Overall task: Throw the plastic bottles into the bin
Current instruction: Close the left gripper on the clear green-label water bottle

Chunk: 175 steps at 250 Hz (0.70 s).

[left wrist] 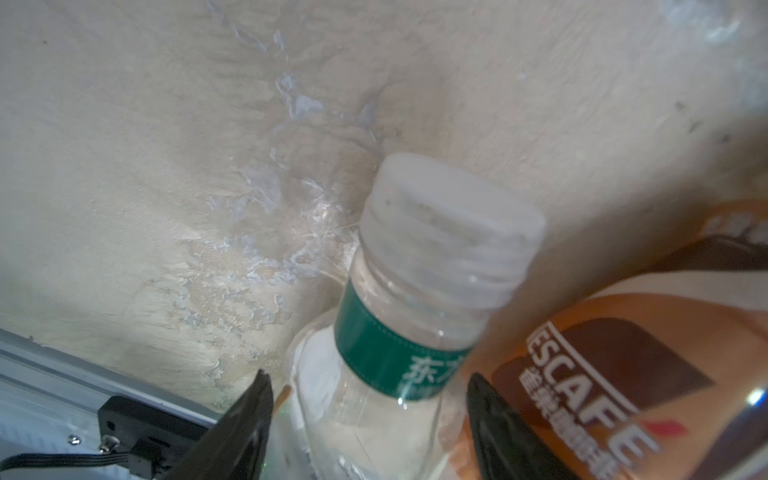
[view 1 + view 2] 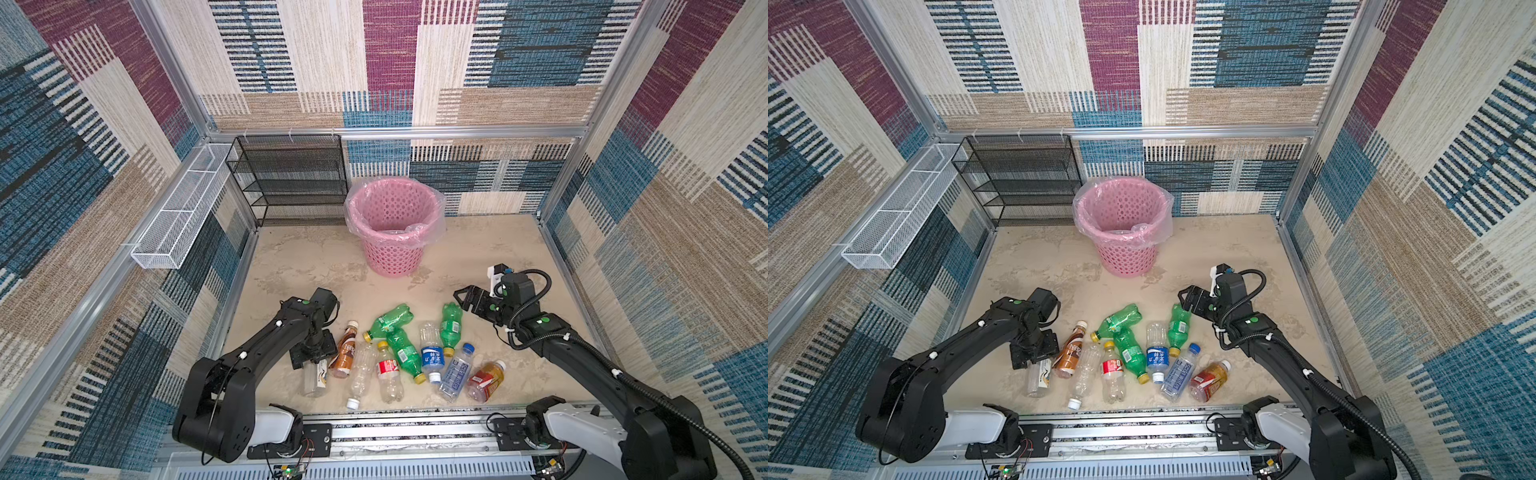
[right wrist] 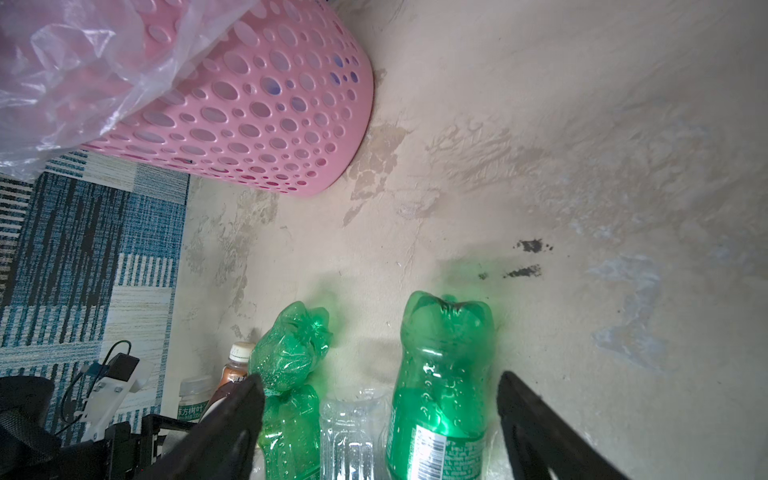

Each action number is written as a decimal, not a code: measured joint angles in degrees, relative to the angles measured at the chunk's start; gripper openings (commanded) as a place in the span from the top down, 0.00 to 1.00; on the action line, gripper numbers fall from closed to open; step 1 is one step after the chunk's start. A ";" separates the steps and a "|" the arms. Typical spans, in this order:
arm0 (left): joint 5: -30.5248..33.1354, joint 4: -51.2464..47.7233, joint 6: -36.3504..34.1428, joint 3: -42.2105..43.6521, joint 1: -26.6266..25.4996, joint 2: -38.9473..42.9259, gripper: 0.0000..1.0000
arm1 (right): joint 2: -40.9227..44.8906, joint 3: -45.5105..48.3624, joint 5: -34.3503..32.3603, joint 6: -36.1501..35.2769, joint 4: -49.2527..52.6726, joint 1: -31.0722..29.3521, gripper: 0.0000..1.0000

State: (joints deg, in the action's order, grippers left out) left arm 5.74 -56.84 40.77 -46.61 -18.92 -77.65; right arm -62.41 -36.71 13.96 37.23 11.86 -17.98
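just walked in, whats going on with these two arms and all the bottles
Two robot arms are set to move the plastic bottles from the table into the pink bin at the back. The left pincer is down over a clear white-capped bottle at the left end of the pile, a jaw on each side; whether it grips is unclear. The right pincer is open, above the table near a green bottle, with nothing between its jaws. The pile lies on the table.

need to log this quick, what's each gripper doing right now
left gripper: jaws on either side of the clear bottle; cannot tell if it grips yet
right gripper: open, holding nothing
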 measured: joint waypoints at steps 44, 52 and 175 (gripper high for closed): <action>-0.44 0.35 1.49 0.33 0.04 -0.94 0.16 | -0.22 0.00 0.00 0.00 -0.02 0.00 0.11; -0.63 0.48 1.68 0.35 0.04 -1.01 0.15 | -0.24 0.00 0.00 0.00 -0.02 0.00 0.11; -4.55 -0.98 5.75 4.00 -0.13 4.26 0.24 | -0.61 -0.07 0.00 0.00 -0.24 0.00 0.11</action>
State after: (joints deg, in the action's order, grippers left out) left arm 1.19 -57.82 46.52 -42.61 -19.05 -73.38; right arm -63.02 -36.77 13.96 37.23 11.62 -17.98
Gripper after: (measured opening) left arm 0.787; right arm 0.887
